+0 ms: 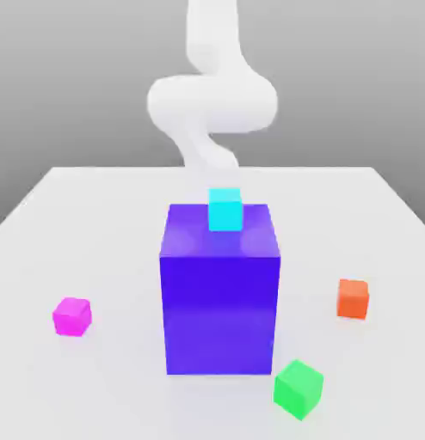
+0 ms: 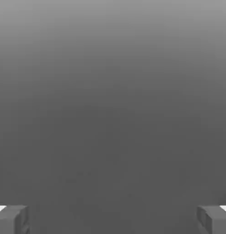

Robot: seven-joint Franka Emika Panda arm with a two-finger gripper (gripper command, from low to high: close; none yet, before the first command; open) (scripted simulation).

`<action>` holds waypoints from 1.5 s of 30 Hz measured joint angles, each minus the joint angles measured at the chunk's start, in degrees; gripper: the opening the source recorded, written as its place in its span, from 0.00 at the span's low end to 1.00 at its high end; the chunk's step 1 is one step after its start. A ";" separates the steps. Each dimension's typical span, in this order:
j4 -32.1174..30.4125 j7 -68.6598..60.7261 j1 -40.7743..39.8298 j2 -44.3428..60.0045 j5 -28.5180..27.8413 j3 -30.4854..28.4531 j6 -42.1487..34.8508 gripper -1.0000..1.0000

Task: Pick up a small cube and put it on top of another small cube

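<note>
A small cyan cube (image 1: 224,209) rests on the top face of a tall blue block (image 1: 220,292) in the middle of the table. Three more small cubes lie on the table: a magenta one (image 1: 72,315) at the exterior view's left, an orange one (image 1: 353,298) at its right, and a green one (image 1: 298,388) by the blue block's front right corner. My white arm (image 1: 212,103) rises behind the blue block. In the hand view my gripper (image 2: 113,219) is open, its two fingertips (image 2: 14,219) far apart with nothing between them, facing a plain grey background.
The white table (image 1: 95,232) stretches around the blue block, with bare surface at the back left and back right. The tall blue block stands between my arm and the cubes at the front.
</note>
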 joint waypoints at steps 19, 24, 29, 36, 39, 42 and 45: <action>-25.91 47.83 -29.89 40.53 0.04 -7.19 27.50 0.50; -25.97 46.98 -32.74 50.97 5.30 -4.75 35.56 0.50; -24.85 45.86 -35.29 57.10 6.81 -1.86 40.55 0.00; -25.36 46.74 -34.91 54.57 5.72 -2.49 38.62 0.00; -26.49 48.63 -34.07 48.67 3.19 -3.96 33.85 0.00; -26.71 48.10 -32.95 44.34 1.18 -3.59 29.96 0.00; -24.37 41.10 -29.86 44.94 0.91 -0.96 29.03 0.00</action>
